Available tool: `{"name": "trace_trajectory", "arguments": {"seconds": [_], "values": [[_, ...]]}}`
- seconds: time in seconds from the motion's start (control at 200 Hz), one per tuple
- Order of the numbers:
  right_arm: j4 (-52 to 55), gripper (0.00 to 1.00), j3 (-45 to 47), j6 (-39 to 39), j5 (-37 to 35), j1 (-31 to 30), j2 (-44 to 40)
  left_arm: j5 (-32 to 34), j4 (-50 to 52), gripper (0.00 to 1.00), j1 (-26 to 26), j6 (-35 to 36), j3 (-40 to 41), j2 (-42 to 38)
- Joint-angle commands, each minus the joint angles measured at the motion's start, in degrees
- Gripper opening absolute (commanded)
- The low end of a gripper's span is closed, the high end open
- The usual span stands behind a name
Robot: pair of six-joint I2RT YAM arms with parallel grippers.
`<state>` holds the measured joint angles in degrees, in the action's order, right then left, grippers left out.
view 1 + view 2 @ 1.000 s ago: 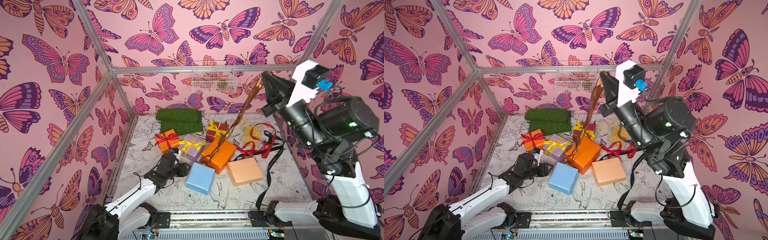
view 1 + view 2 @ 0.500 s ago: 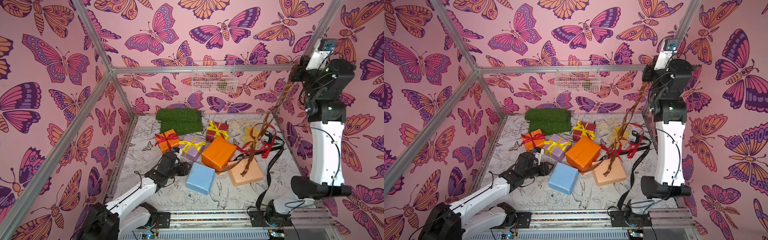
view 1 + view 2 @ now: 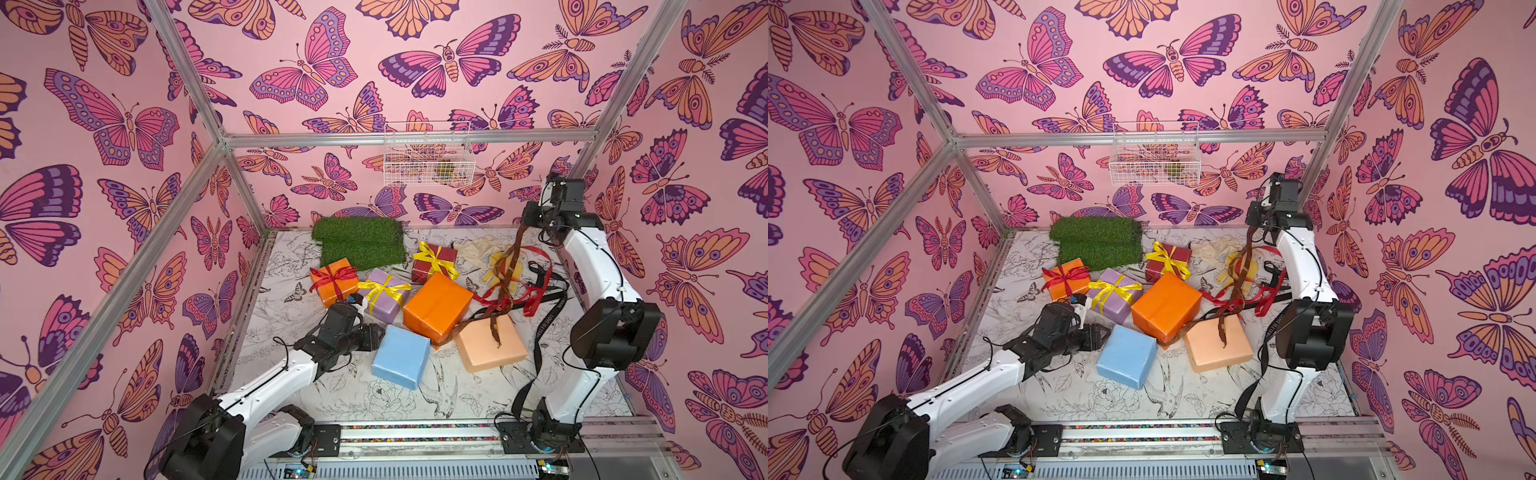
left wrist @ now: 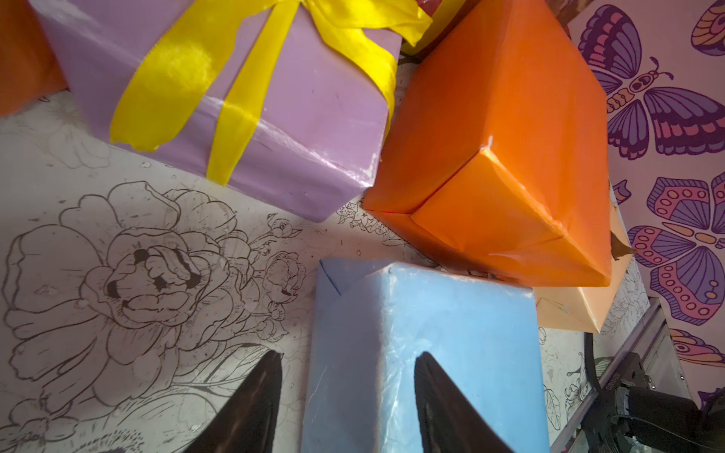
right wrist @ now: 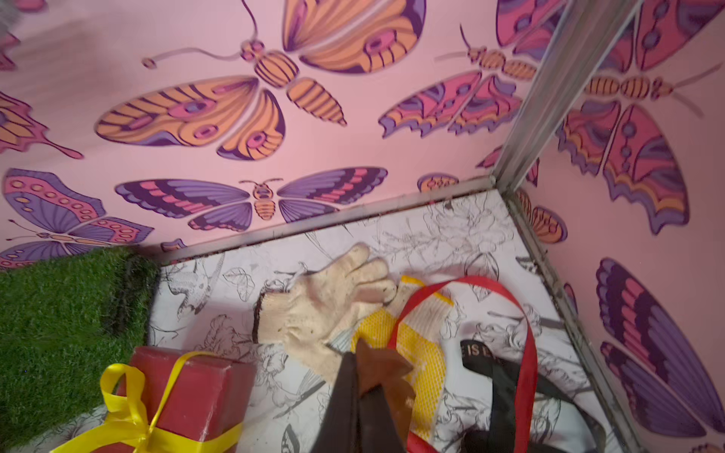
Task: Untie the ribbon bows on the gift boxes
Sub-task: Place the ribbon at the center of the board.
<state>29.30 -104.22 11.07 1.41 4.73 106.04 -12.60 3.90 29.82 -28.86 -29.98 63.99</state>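
Three gift boxes wear tied ribbon bows: a small orange one (image 3: 332,281) in red, a lilac one (image 3: 384,293) in yellow, a dark red one (image 3: 432,261) in yellow. The large orange (image 3: 436,305), pale blue (image 3: 401,357) and peach (image 3: 490,345) boxes are bare. My right gripper (image 3: 524,224) (image 5: 363,376), at the back right, is shut on a brown ribbon (image 3: 505,286) that hangs down onto the peach box. Loose red (image 3: 536,291) and black (image 3: 548,318) ribbons lie nearby. My left gripper (image 3: 376,332) (image 4: 349,355) is open, straddling the blue box's edge.
A green turf mat (image 3: 359,245) lies at the back. A cream glove (image 5: 325,298) and a yellow one (image 5: 416,341) lie in the back right corner under the right gripper. A wire basket (image 3: 428,153) hangs on the back wall. Metal frame posts stand in the corners.
The right arm swung from high above the large orange box to the back right corner and came lower, carrying the brown ribbon, whose tail now drapes on the peach box. The left arm barely moved.
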Motion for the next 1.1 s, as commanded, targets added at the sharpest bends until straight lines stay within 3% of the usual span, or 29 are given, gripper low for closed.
{"name": "trace_trajectory", "arguments": {"seconds": [0.0, 0.06, 0.135, 0.175, 0.315, 0.436, 0.586, 0.756, 0.871, 1.097], "values": [[4.4, 0.0, -0.9, 3.7, -5.0, 0.4, 2.1, 0.2, -0.3, 0.58, 0.4, 1.2, -1.1, 0.3], [7.5, 0.09, -1.5, 4.8, -6.6, 0.4, 4.4, 0.7, -0.3, 0.58, 0.4, 1.2, -1.2, 0.3], [10.3, 0.4, -1.9, 5.1, -5.9, 0.3, 6.2, 1.6, -0.2, 0.59, 0.4, 1.1, -1.6, 0.4], [11.1, 0.51, -1.8, 5.6, -5.2, 0.2, 6.6, 2.2, -0.2, 0.59, 0.4, 1.0, -1.9, 0.4], [10.8, 0.71, 0.8, 4.7, -6.7, -2.7, 3.8, 6.7, 0.9, 0.61, 0.4, 0.1, -4.3, 0.7], [10.4, 0.77, 2.9, 2.3, -5.7, -7.8, 0.0, 10.8, 5.0, 0.61, 0.3, 1.3, -9.2, 2.8], [7.2, 0.78, 11.1, 5.3, 5.0, -13.0, -5.1, 11.9, 8.5, 0.63, 0.2, 3.6, -15.1, 5.1], [2.7, 0.78, 23.4, 7.0, 10.1, -17.7, -10.7, 6.2, 7.6, 0.65, 0.1, 6.2, -19.6, 7.7], [1.6, 0.78, 28.2, 8.4, 14.0, -18.7, -13.9, 5.6, 7.6, 0.64, 0.1, 7.0, -21.6, 10.5], [0.6, 0.82, 34.4, 9.0, 15.5, -18.7, -15.3, -3.0, 6.4, 0.64, 1.7, 10.7, -23.9, 15.3]]}}
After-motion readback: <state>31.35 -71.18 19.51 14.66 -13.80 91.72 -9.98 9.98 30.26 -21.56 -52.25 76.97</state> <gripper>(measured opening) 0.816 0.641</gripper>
